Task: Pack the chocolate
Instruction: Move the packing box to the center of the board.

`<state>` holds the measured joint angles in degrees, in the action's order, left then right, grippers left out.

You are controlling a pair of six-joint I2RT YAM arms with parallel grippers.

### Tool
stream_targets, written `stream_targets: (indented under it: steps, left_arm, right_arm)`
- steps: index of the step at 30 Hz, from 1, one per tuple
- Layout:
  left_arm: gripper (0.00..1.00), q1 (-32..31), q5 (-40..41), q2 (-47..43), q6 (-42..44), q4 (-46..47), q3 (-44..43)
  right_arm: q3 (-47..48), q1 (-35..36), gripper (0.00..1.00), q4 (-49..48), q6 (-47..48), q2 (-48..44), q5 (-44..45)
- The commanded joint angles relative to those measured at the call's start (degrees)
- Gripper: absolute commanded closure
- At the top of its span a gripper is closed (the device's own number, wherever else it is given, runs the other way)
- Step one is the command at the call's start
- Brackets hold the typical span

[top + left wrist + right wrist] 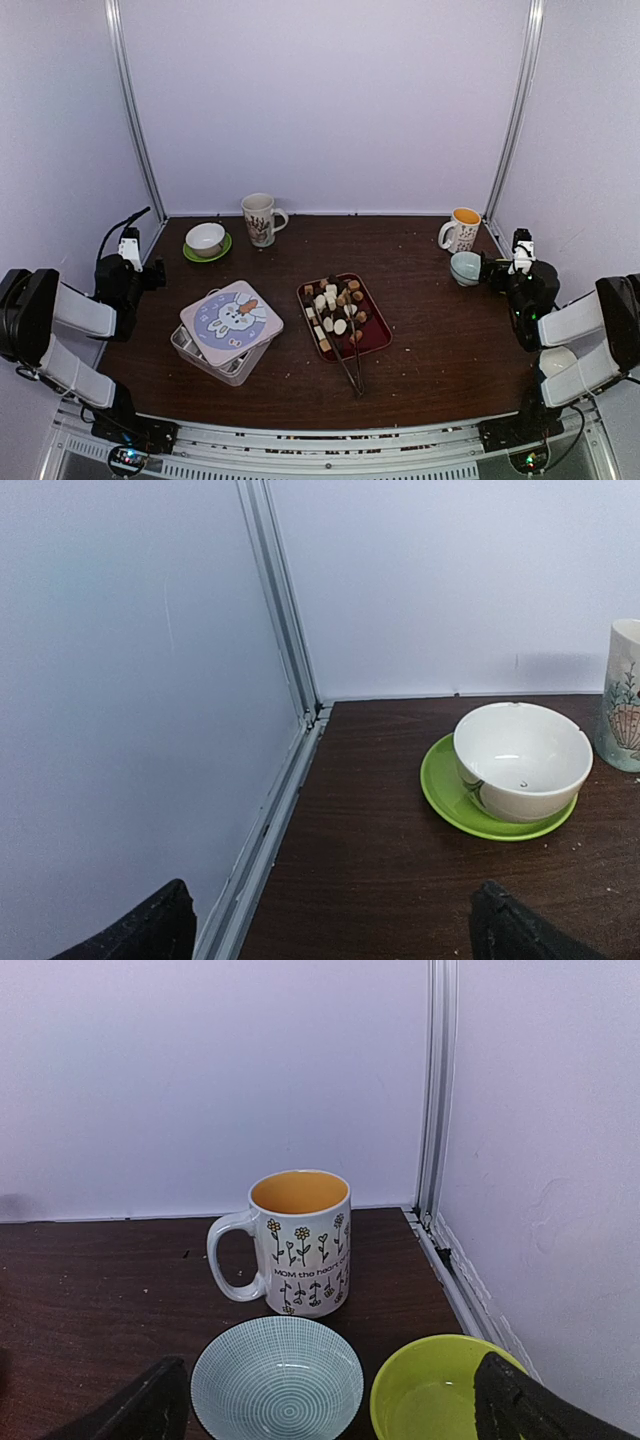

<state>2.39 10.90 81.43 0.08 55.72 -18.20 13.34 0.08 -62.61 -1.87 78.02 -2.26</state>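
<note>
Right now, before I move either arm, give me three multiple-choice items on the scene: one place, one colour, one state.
1. The chocolate sits: A in the dark-red tray; B in the teal bowl; C in the white bowl.
2. The flower mug's inside is: A blue; B orange; C white.
3. The bunny-lid tin is: A covered; B lidless; C overturned.
1A, the pieces fill the tray; 2B, the right wrist view shows it; 3A, the lid rests on top, slightly askew.

A white bowl (522,760) sits on a green saucer (452,798) on the brown surface (370,860) — a patterned mug (625,695) just beside it.
</note>
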Motion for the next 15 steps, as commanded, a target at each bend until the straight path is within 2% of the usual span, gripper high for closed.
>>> stream_targets:
  steps: [1,3,6,8,11,15]
  left_arm:
    - [0.02,-0.3,0.6,0.1,-0.2,3.5,-0.1]
    - [0.02,-0.3,0.1,0.0,-0.1,3.6,-0.1]
    - [0.02,-0.3,-1.3,-2.0,0.3,0.5,-0.5]
    - [0.02,-0.3,-2.2,-5.3,1.0,-6.3,-2.5]
    - [0.02,-0.3,-2.0,-9.9,0.8,-21.7,-8.7]
    - [0.02,-0.3,1.8,-13.9,-3.2,-28.9,-10.3]
  right_arm:
    - [0.6,0.3,0.00,-0.6,-0.2,-0.1,0.8]
    - [0.5,0.3,0.00,-0.8,-0.6,-0.5,1.5]
    - [1.6,0.3,0.00,3.8,-0.6,-3.8,1.9]
    - [3.3,0.4,0.00,9.5,-0.6,-6.3,1.8]
    - [4.7,1.1,0.00,15.7,-0.5,-9.8,3.4]
    - [8.4,2.2,0.00,25.7,-1.4,-13.4,3.5]
